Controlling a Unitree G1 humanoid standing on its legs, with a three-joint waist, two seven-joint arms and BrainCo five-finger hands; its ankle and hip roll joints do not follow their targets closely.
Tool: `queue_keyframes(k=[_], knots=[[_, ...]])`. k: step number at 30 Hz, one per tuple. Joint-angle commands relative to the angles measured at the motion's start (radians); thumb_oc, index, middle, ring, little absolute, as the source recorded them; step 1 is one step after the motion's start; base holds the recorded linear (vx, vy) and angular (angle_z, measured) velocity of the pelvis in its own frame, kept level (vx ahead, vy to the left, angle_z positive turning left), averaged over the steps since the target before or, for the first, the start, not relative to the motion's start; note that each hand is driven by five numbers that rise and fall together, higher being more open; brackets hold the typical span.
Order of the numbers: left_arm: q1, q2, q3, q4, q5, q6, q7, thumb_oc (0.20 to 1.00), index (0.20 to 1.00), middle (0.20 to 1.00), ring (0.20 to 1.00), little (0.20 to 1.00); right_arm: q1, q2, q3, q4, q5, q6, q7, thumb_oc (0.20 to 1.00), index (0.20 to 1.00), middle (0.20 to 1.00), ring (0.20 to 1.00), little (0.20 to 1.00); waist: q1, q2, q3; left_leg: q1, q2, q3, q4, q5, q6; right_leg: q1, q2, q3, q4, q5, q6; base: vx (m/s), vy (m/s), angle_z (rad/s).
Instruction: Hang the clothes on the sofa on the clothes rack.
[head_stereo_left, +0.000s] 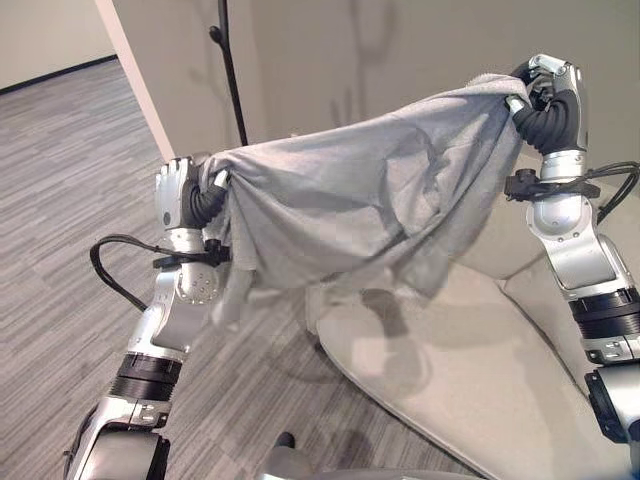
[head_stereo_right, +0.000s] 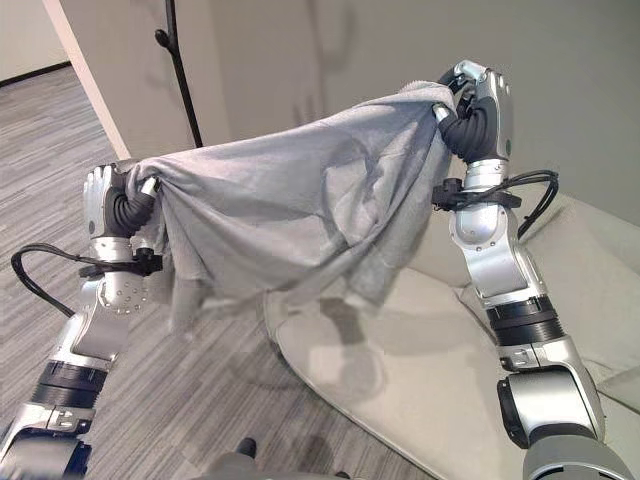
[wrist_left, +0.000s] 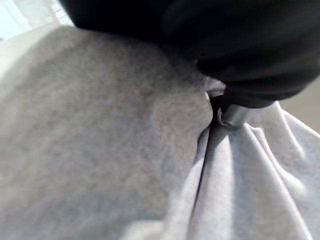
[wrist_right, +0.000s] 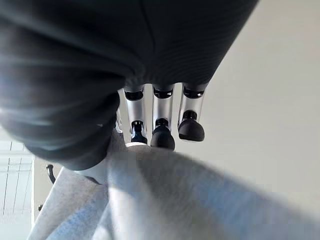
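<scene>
The right hand's fingers (wrist_right: 162, 131) curl down onto the top edge of the grey shirt (head_stereo_left: 350, 200), pinching a bunch of cloth; the right hand (head_stereo_left: 545, 95) is raised high on an upright forearm, above the sofa (head_stereo_left: 480, 370). The left hand (head_stereo_left: 185, 195) sits lower, out over the carpet (head_stereo_left: 60, 180), forearm also upright, its fingers closed round the shirt's other end (the cloth gathers into tight folds there). Between the two hands the shirt hangs stretched and sagging, its lower folds dangling clear of the sofa's front edge. Behind it, near the wall, stands the dark rack (head_stereo_left: 230, 70).
</scene>
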Motion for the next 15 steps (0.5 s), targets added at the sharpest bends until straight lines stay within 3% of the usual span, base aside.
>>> queue_keyframes(k=[1,2,4,5,7,8,10,11,15], knots=[[-0.030,0.034,0.063,-0.024,-0.019,-0.023,0.033,0.200,0.200,0.200,0.200,0.200,-0.012,-0.084,-0.062,0.000,0.037,-0.009,-0.031,0.200,0.200,0.200,0.200,0.200,-0.016,-0.061,-0.035,-0.084,-0.034,0.056,-0.032,0.016,0.020,0.115,0.011,-0.020,-0.228,0.084,0.014,-0.07,0.221,0.47],[-0.030,0.034,0.062,-0.024,-0.020,-0.024,0.033,0.200,0.200,0.200,0.200,0.200,-0.010,-0.084,-0.063,-0.001,0.037,-0.010,-0.031,0.200,0.200,0.200,0.200,0.200,-0.016,-0.060,-0.037,-0.083,-0.031,0.054,-0.039,0.020,0.017,0.112,0.014,-0.020,-0.227,0.084,0.012,0.03,0.151,0.48],[-0.045,0.040,0.051,-0.018,-0.032,-0.026,0.037,0.200,0.200,0.200,0.200,0.200,0.002,-0.087,-0.073,-0.004,0.046,-0.010,-0.043,0.200,0.200,0.200,0.200,0.200,-0.022,-0.065,-0.031,-0.100,0.040,0.051,-0.078,0.063,0.003,0.105,0.005,-0.015,-0.220,0.068,0.014,0.07,0.177,0.31],[-0.072,0.045,0.033,-0.007,-0.038,-0.024,0.041,0.200,0.200,0.200,0.200,0.200,0.021,-0.090,-0.084,-0.010,0.046,-0.008,-0.056,0.200,0.200,0.200,0.200,0.200,-0.032,-0.066,-0.025,-0.114,0.109,0.052,-0.127,0.082,-0.011,0.114,-0.011,-0.009,-0.217,0.046,0.024,0.14,0.253,0.05],[-0.088,0.049,0.020,0.009,-0.042,-0.024,0.044,0.200,0.200,0.200,0.200,0.200,0.036,-0.093,-0.096,-0.013,0.045,-0.008,-0.061,0.200,0.200,0.200,0.200,0.200,-0.035,-0.059,-0.024,-0.120,0.133,0.051,-0.132,0.088,-0.020,0.123,-0.012,-0.009,-0.216,0.036,0.025,0.14,0.232,0.08],[-0.104,0.050,0.006,0.025,-0.042,-0.020,0.044,0.200,0.200,0.200,0.200,0.200,0.054,-0.098,-0.108,-0.015,0.039,-0.003,-0.066,0.200,0.200,0.200,0.200,0.200,-0.044,-0.041,-0.033,-0.119,0.159,0.060,-0.134,0.087,-0.038,0.146,-0.025,-0.012,-0.223,0.026,0.035,0.20,0.313,0.09],[-0.115,0.057,-0.001,0.041,-0.036,-0.017,0.043,0.200,0.200,0.200,0.200,0.200,0.061,-0.098,-0.116,-0.013,0.035,-0.004,-0.064,0.200,0.200,0.200,0.200,0.200,-0.045,-0.001,-0.056,-0.087,0.158,0.041,-0.134,0.077,-0.062,0.169,-0.041,-0.012,-0.225,0.027,0.055,0.29,0.514,-0.20],[-0.136,0.068,-0.011,0.041,-0.036,-0.021,0.034,0.200,0.200,0.200,0.200,0.200,0.064,-0.091,-0.123,-0.010,0.028,0.001,-0.065,0.200,0.200,0.200,0.200,0.200,-0.052,0.012,-0.071,-0.069,0.134,0.038,-0.134,0.064,-0.067,0.167,-0.082,-0.018,-0.216,0.041,0.073,0.28,0.576,-0.24],[-0.173,0.096,-0.034,0.051,-0.028,-0.017,0.031,0.200,0.200,0.200,0.200,0.200,0.060,-0.068,-0.128,-0.004,0.011,0.015,-0.067,0.200,0.200,0.200,0.200,0.200,-0.048,-0.010,-0.084,-0.040,0.066,0.065,-0.127,0.027,-0.025,0.160,-0.175,-0.022,-0.175,0.083,0.106,0.16,0.345,0.22]])
